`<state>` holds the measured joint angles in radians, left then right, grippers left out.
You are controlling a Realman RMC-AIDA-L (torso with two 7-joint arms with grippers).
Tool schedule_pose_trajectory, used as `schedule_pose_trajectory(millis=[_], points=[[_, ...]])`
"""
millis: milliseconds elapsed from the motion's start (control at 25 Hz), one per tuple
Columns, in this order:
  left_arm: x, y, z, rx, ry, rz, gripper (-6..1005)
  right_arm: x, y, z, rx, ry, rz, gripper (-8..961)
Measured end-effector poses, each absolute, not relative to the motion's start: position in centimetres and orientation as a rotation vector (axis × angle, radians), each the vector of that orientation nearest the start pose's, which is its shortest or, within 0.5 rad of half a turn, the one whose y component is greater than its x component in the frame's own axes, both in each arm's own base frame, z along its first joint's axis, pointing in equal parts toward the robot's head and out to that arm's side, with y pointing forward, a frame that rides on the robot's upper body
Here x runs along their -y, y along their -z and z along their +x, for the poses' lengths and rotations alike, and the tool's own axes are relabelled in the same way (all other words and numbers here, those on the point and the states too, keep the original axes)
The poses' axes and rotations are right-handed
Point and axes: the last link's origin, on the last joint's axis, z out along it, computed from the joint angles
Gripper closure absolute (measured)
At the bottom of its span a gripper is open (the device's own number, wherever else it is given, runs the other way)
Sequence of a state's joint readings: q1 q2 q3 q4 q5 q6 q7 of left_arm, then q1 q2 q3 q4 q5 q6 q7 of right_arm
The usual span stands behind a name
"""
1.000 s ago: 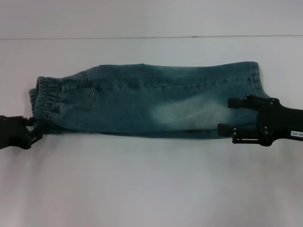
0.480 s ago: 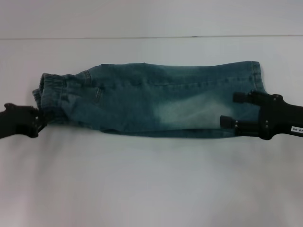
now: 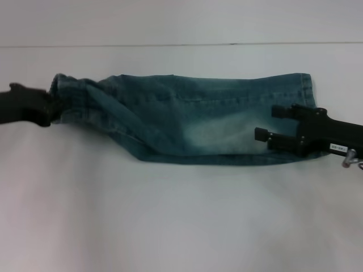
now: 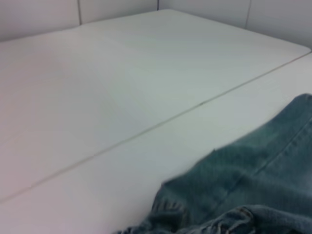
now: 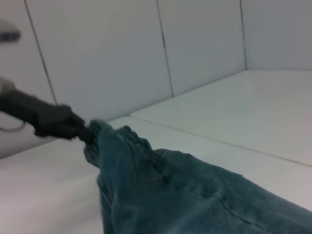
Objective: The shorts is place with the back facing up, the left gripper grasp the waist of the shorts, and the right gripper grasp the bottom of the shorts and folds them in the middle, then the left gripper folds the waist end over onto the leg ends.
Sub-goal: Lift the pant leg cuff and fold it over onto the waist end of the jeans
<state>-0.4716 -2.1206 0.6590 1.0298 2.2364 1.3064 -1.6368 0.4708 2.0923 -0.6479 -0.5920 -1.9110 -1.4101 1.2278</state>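
Note:
The blue denim shorts lie folded lengthwise across the white table. Their waist is at the left and their leg ends at the right. My left gripper is shut on the waist, which is raised off the table so the cloth slopes down toward the middle. The right wrist view shows that left gripper pinching the bunched waist. My right gripper is open, its two fingers spread over the leg end. Denim fills a corner of the left wrist view.
A thin seam crosses the table behind the shorts. A tiled wall stands beyond the table. Bare white table surface stretches in front of the shorts.
My left gripper has risen and moved back with the waist, pulling that end off the table. My right gripper has shifted slightly left over the leg end, still open.

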Motion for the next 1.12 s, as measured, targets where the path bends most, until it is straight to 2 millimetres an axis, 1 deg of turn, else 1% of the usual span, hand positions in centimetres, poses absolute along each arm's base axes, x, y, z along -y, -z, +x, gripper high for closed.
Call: schedule_pose_trajectory(millis=[40,80,120,240,400,640,720,840,960,1040,1080,1120], points=[[-36.9,-6.5,-27.6,0.683,0.247,-2.41,902,-33.1,0.7,29.0,-0.603,-0.688,-2.512,117],[-37.2,-6.7,-26.8,0.674,0.251,-2.416,903,-33.2,0.9,29.0,-0.596,-0.691,-2.504,132],[-37.2,-6.7,-26.8,0.674,0.251,-2.416,904,-33.4,1.1,29.0,-0.585,-0.694,-2.495,147],[-37.8,-6.9,-25.1,0.657,0.259,-2.435,907,-33.6,1.7,28.9,-0.567,-0.71,-2.466,202],[-38.7,-7.0,-22.6,0.66,0.275,-2.476,907,-34.5,2.4,28.5,-0.566,-0.725,-2.417,283],[-39.6,-7.3,-18.2,0.61,0.295,-2.524,911,-36.0,4.9,27.7,-0.587,-0.645,-2.423,404],[-39.8,-7.1,-16.7,0.598,0.289,-2.547,913,-36.4,5.9,27.4,-0.598,-0.603,-2.433,622],[-40.2,-6.7,-14.6,0.586,0.278,-2.576,917,-36.9,7.5,26.7,-0.587,-0.541,-2.466,742],[-40.7,-6.3,-12.8,0.573,0.262,-2.594,917,-37.1,8.5,25.8,-0.55,-0.522,-2.503,861],[-41.0,-6.0,-11.8,0.567,0.253,-2.606,916,-37.2,9.0,25.2,-0.529,-0.514,-2.519,898],[-41.2,-5.7,-10.5,0.56,0.253,-2.62,916,-37.5,9.4,24.8,-0.515,-0.495,-2.527,917],[-41.2,-5.7,-10.5,0.56,0.253,-2.62,917,-37.5,9.4,24.8,-0.515,-0.495,-2.527,935]])
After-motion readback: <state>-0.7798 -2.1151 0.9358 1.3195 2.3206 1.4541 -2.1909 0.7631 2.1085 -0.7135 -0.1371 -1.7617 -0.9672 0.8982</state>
